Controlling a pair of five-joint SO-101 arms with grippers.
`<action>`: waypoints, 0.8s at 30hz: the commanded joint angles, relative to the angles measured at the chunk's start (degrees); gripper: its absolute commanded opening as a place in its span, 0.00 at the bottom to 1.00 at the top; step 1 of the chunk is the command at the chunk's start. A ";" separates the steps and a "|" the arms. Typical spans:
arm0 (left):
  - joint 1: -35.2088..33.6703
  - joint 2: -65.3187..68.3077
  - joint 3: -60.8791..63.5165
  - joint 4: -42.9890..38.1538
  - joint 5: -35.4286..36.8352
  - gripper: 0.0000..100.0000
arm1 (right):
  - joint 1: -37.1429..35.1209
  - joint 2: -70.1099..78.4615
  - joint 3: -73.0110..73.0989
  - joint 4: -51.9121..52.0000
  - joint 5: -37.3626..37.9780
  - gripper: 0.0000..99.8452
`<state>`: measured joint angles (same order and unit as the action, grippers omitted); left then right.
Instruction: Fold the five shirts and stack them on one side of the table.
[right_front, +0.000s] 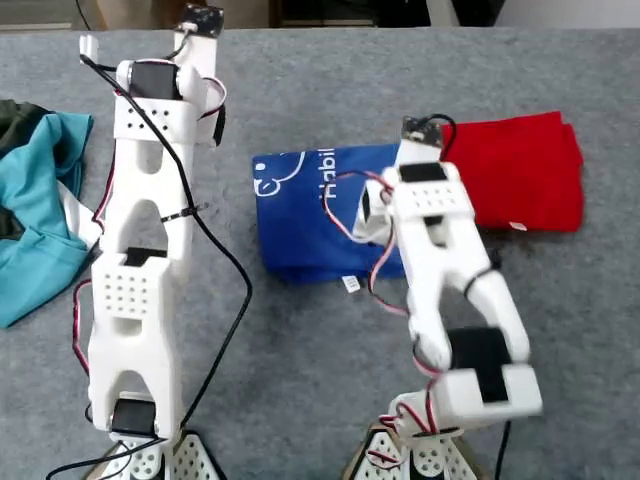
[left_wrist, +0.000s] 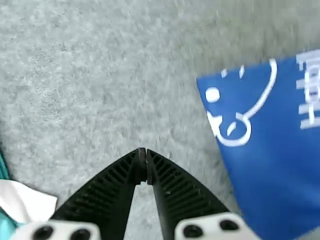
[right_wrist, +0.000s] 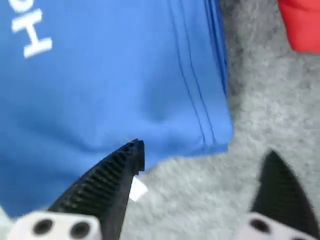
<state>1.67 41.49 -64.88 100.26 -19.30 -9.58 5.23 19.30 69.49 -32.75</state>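
Grey felt-covered bench (right_front: 320, 400), two arms side by side.

Blue shirt (right_front: 310, 215): folded into a flat rectangle at mid-bench. What shows of it has its long axis running left-right; its right end is hidden under the right arm (right_front: 440, 250). White print (right_front: 275, 175) sits at the far-left corner. A small white tag (right_front: 350, 283) pokes out from the near edge.

Red shirt (right_front: 520, 175): folded, far right of the bench, just right of the blue one. Long axis left-right, slightly tilted. The right wrist view shows a strip of bare grey between the red and blue edges, so they lie apart.

Teal shirt (right_front: 40, 220): unfolded and crumpled at the left edge, with a dark garment (right_front: 15, 115) bunched on its far side and a bit of white cloth beside it.

Left arm (right_front: 140, 250): stretched from the near edge toward the far-left part of the bench. Left tool (left_wrist: 142, 152): clenched, black ribbed tips touching, nothing between them. It hangs over bare bench, with the blue shirt's printed corner to one side and teal and white cloth at the other.

Right tool (right_wrist: 204, 150): released, jaws spread wide. One ribbed tip is over the blue shirt's hemmed edge next to the white tag, the other over bare bench. It grips nothing.
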 joint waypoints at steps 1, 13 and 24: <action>0.88 -6.90 4.04 0.79 -2.64 0.02 | -0.75 5.41 -8.40 -0.79 -3.60 0.47; 1.14 -7.78 4.48 0.53 -2.55 0.02 | -4.53 22.90 -23.25 -0.88 -3.52 0.40; 0.97 -7.78 4.22 0.53 -2.64 0.02 | -4.09 25.63 -30.55 5.19 4.22 0.02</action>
<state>2.46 37.19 -59.96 100.26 -21.58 -13.10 31.78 -7.78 71.69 -30.29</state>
